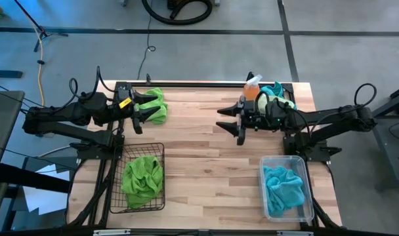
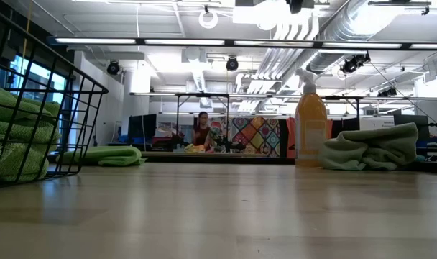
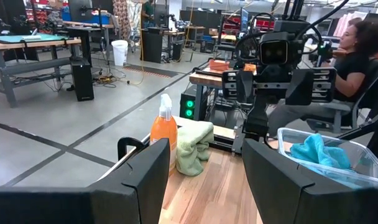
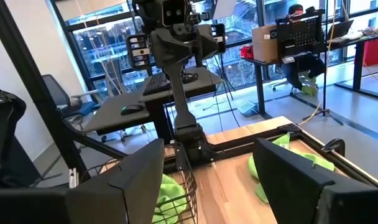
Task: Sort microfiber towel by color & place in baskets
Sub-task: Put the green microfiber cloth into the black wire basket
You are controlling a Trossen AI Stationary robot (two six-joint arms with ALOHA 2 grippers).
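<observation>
Low view: wooden table fronts a workshop, left end effector and right end effector both released.

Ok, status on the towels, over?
Left gripper and right gripper open, empty. Green towel and towels by spray bottle still unsorted.

Past my jaws lies a grey concrete floor crossed by dark lines — workbenches and a white bin farther off. Opposite, tall windows — a desk before them. Strip lights overhead.
</observation>
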